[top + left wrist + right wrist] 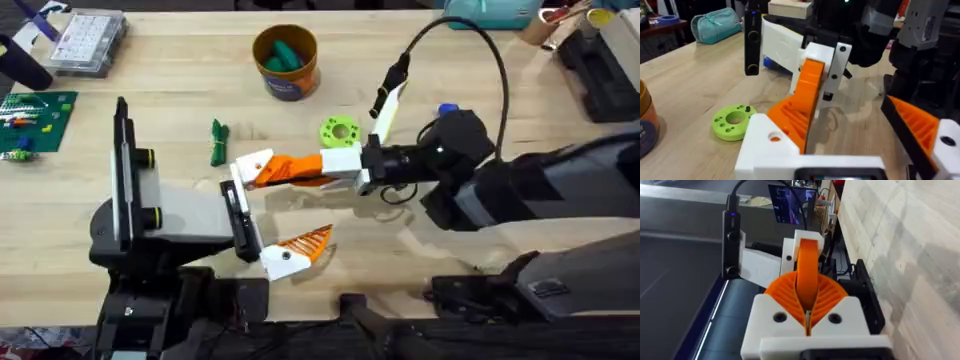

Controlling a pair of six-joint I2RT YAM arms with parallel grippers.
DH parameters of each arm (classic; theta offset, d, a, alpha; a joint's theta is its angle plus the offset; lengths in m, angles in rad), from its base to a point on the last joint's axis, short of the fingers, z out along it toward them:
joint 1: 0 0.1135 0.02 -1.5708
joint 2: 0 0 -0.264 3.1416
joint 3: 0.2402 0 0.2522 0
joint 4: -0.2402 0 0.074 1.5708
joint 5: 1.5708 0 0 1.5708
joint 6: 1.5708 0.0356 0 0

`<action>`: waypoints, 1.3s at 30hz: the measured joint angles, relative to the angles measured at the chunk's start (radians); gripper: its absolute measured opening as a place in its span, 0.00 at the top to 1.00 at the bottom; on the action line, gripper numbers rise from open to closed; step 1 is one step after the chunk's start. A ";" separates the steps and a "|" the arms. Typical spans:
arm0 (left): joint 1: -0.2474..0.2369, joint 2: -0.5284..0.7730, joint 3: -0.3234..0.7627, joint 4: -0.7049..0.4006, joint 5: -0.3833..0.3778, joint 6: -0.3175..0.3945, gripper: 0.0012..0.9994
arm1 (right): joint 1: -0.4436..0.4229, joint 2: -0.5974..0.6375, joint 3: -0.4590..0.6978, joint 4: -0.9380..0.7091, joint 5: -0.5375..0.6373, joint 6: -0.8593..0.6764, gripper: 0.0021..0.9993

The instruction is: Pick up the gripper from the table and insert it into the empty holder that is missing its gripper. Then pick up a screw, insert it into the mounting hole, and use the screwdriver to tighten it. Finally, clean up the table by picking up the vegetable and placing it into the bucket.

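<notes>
- Right gripper: reaching in just below the lime-green ring and toward the left arm's side of it; orange ribbed pads pressed together on the gripper, an orange wedge standing upright between them.
- The gripper: held off the table, its far end against the holder; full seating cannot be judged.
- The holder: white bracket on the black rail, lying further from the ring than the right gripper's tips, on the left arm's side.
- Mounting hole: seen as a small round opening in the bracket's white face; no screw head made out.
- Left gripper: jaws spread wide, gripping nothing; one side is the holder, the other a white bracket carrying an orange ribbed fingertip, well nearer the arm bases than the ring.
- The vegetable: dark green, lying on the table level with the ring, beyond the holder on the left arm's side, apart from both grippers.
- The bucket: upright beyond the ring, away from the bases, teal pieces inside.
</notes>
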 joint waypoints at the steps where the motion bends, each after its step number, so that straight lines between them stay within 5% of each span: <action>1: 0.000 0.000 0.000 0.000 0.000 0.000 0.01 | 0.002 0.004 0.004 0.000 0.000 0.001 0.99; 39: 0.003 0.000 0.000 0.002 -0.009 -0.011 0.01 | -0.002 0.055 0.103 -0.055 -0.056 0.017 0.99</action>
